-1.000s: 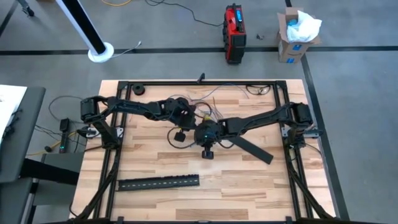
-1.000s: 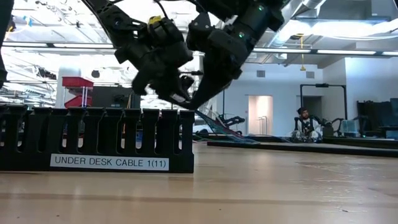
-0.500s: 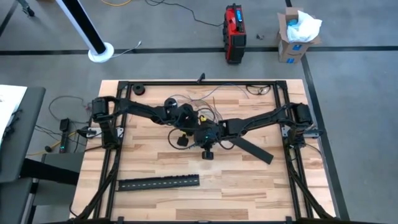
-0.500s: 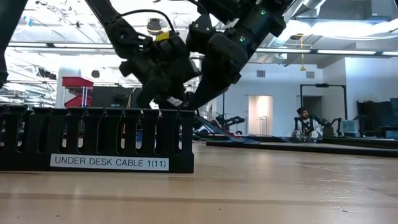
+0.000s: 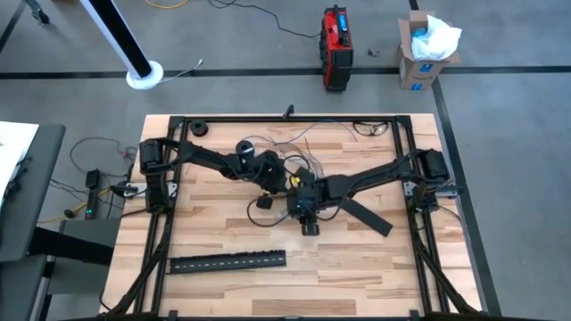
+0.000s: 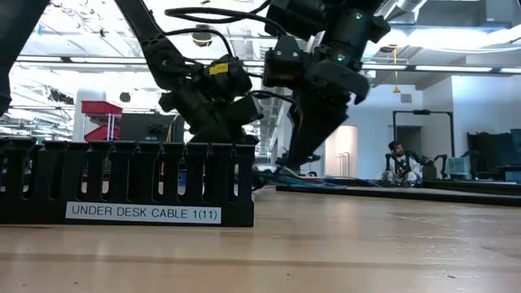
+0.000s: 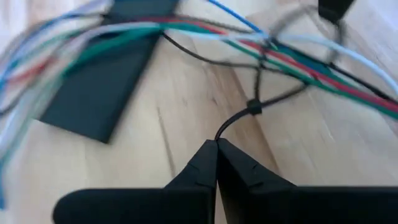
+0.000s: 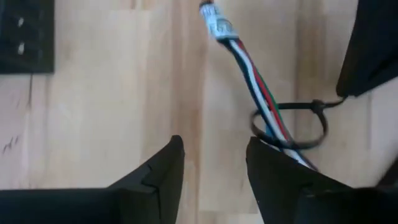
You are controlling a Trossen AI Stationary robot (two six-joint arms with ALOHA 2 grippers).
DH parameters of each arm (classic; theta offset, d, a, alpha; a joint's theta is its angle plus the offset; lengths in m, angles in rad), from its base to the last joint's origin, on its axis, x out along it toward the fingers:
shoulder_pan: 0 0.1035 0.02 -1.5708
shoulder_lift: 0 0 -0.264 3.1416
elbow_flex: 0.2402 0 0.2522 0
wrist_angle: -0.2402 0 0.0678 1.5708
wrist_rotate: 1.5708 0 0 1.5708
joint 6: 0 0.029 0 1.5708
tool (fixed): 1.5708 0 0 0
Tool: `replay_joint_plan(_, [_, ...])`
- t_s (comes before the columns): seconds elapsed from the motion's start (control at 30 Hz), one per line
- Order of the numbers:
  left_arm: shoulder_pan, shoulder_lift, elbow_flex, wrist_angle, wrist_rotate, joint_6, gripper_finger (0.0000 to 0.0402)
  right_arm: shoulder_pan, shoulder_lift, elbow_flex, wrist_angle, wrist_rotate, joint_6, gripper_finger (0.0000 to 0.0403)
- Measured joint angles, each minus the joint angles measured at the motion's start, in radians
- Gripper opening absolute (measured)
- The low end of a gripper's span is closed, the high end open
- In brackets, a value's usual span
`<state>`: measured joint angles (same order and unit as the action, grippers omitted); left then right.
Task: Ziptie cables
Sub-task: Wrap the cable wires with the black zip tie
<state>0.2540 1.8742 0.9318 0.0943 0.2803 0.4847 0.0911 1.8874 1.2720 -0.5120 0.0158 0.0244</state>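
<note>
High view: both arms meet at middle of wooden worktop point(image 5: 223, 232). Left pincer point(image 5: 266, 200) beside right pincer point(image 5: 308, 227); thin cables point(image 5: 294, 152) lie there.

Left wrist view: left pincer point(image 7: 216, 144) clamped on tail of thin black ziptie point(image 7: 253, 106). We judge: pull tail straight and slow, so loop closes snug.

Right wrist view: right pincer point(image 8: 211, 152) apart, empty. Bundle of white, green, red, dark wires point(image 8: 258, 93), pale connector tip, passes through loose ziptie loop point(image 8: 292, 124) on worktop. We would steady bundle first.

Even bright overhead light, soft shadows, backlit low view, motion-blurred cables point(image 7: 74, 43) in left wrist view
</note>
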Motion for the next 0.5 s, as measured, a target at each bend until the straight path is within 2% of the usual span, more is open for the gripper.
replay_joint_plan(0.2, [-0.001, 0.012, 0.000, 0.038, -0.078, 0.006, 0.0000, 0.036, 0.000, 0.000, 0.010, 0.010, -0.006, 0.0180])
replay_joint_plan(0.3, [0.006, 0.012, 0.000, 0.072, -0.101, 0.005, 0.0000, 0.060, 0.000, 0.000, 0.079, 0.021, -0.021, 0.0180])
replay_joint_plan(0.5, [0.012, 0.012, 0.000, 0.078, -0.076, -0.022, 0.0000, 0.060, -0.001, 0.000, 0.092, 0.170, -0.135, 0.0174])
